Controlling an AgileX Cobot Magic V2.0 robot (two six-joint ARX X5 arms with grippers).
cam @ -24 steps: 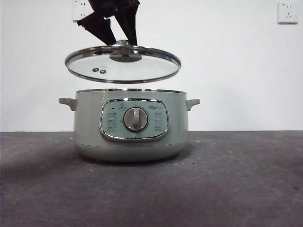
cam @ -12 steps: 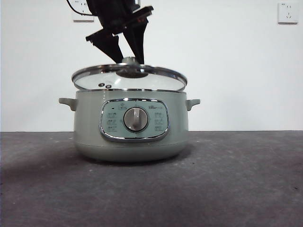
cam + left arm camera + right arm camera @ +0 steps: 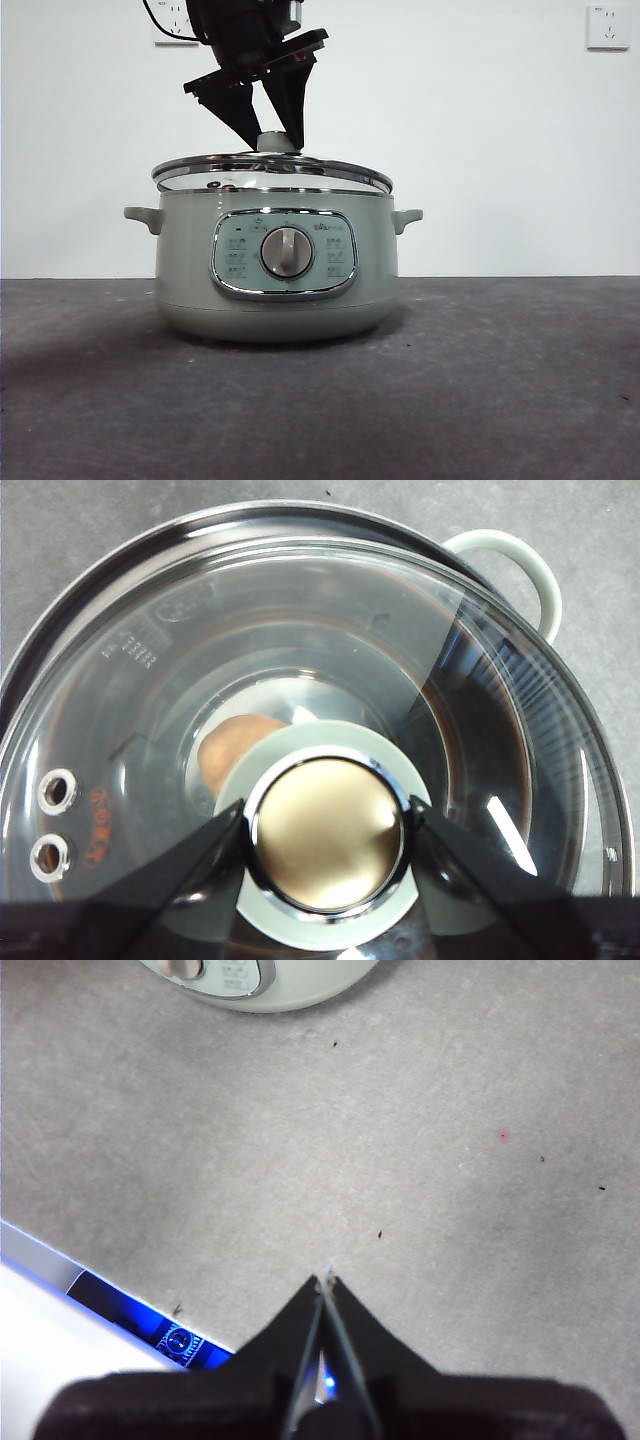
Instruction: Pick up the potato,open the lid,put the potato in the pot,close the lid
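The sage-green pot [image 3: 277, 265] stands mid-table with its dial facing the front camera. The glass lid [image 3: 270, 170] rests on the pot's rim, slightly tilted. My left gripper [image 3: 272, 140] comes down from above and is shut on the lid's knob [image 3: 325, 833], one jaw on each side. Through the glass, the orange-brown potato [image 3: 232, 748] lies inside the pot. One pot handle [image 3: 520, 575] shows in the left wrist view. My right gripper [image 3: 326, 1282] is shut and empty, hovering over bare table away from the pot [image 3: 260, 982].
The grey table [image 3: 480, 380] stretches around the pot. A white wall with two sockets [image 3: 608, 27] stands behind. A white edge with a blue light [image 3: 150, 1335] lies near my right gripper.
My left gripper has lowered the lid from well above the pot down onto its rim, and still holds the knob.
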